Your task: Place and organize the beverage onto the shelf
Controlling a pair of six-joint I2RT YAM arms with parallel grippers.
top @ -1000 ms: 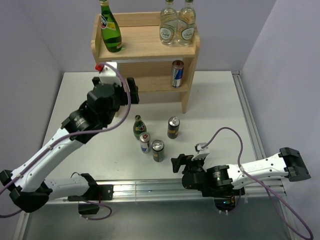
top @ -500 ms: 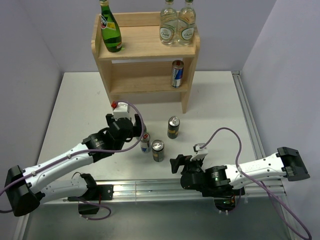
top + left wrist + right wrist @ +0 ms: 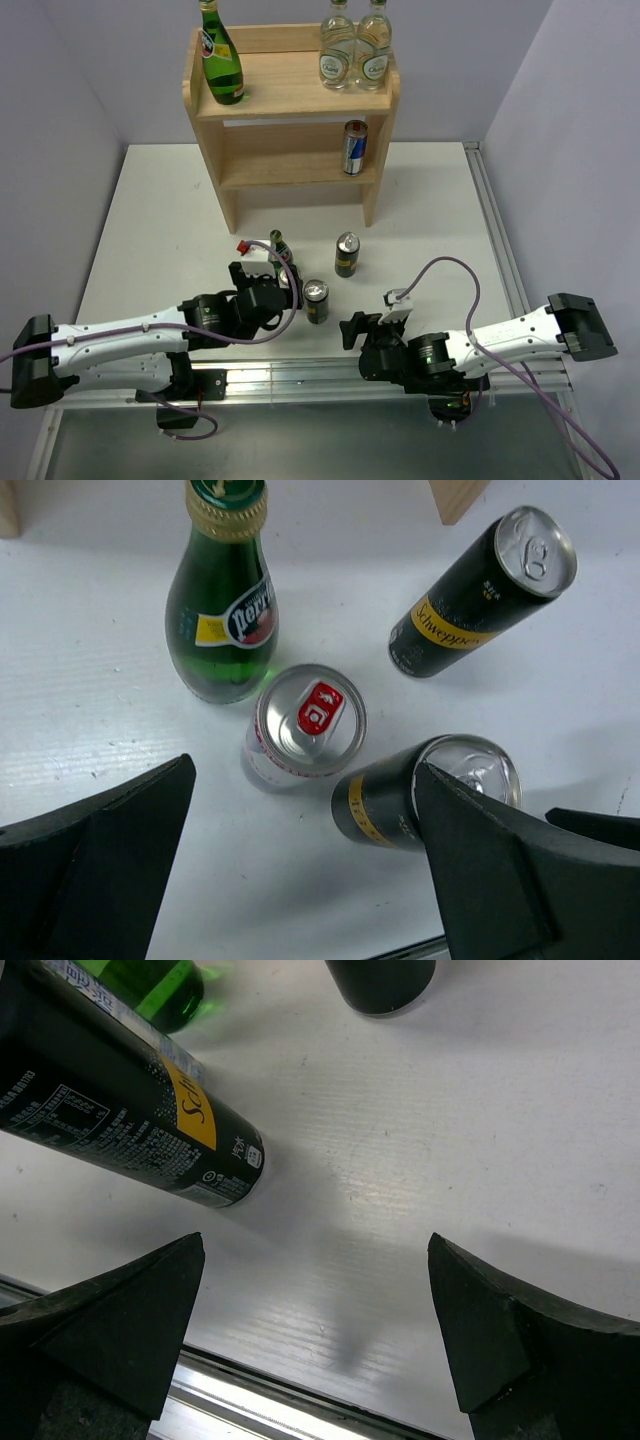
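The wooden shelf [image 3: 290, 98] stands at the back. On its top board a green bottle [image 3: 221, 68] is upright; a blue-and-silver can [image 3: 354, 148] stands on the lower tier. On the table stand another green bottle [image 3: 222, 610], a slim silver-topped can [image 3: 308, 720] and two dark yellow-banded cans [image 3: 420, 795] [image 3: 480, 590]. My left gripper [image 3: 305, 870] hangs open above the slim can, with the nearer dark can beside its right finger. My right gripper [image 3: 315, 1330] is open and empty over bare table, just right of that dark can [image 3: 120, 1120].
Two clear glass bottles [image 3: 355, 55] occupy the right of the shelf's top board. A metal rail [image 3: 330, 380] runs along the table's near edge below both grippers. Purple walls close in the left, right and back.
My left arm has come back from the shelf and dropped low over the group of drinks on the table, jaws still wide. The right arm has barely shifted.
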